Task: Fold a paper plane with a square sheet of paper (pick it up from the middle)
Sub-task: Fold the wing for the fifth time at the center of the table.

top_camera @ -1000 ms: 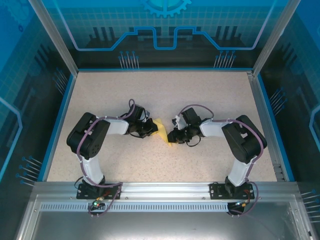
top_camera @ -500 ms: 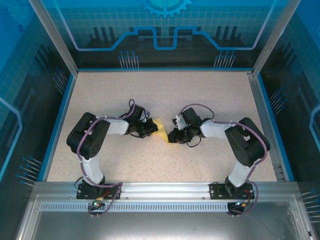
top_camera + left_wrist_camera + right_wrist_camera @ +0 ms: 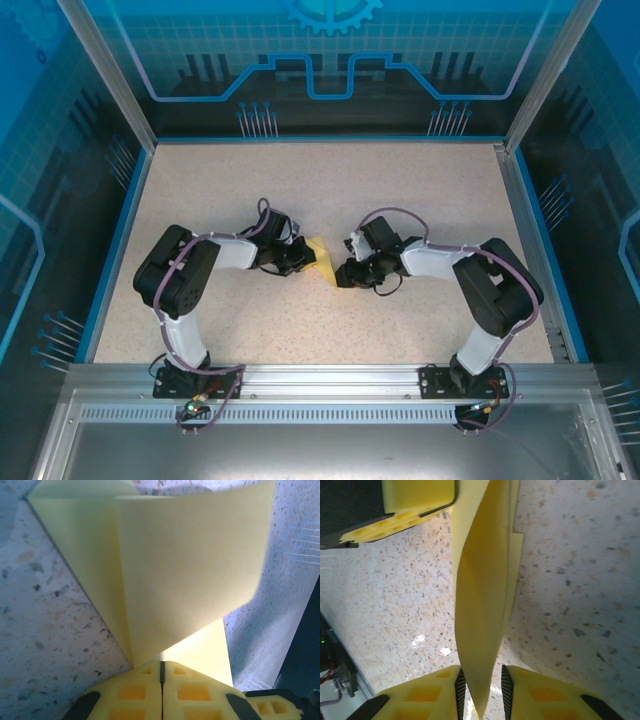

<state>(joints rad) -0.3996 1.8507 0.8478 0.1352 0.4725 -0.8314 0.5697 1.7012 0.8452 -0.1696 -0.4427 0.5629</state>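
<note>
from my screen i see a speckled beige tabletop [image 3: 320, 190] edged by a blue rim [image 3: 118, 250], translucent blue walls [image 3: 330, 50] printed with circuit lines and a gear, aluminium posts [image 3: 105, 70], and a silver rail [image 3: 330, 378] nearest me.

Sheet of paper [image 3: 322, 252]: sitting near the middle of the surface [image 3: 400, 190], between the two hands.
Left hand [image 3: 307, 258]: reaching in from the left, its fingertips [image 3: 145, 692] pressing together on the sheet's left side.
Right hand [image 3: 341, 274]: sitting just right of the sheet and slightly nearer, the sheet's edge passing between its fingers [image 3: 535, 695].
Surface: lying beneath both hands and the sheet.
</note>
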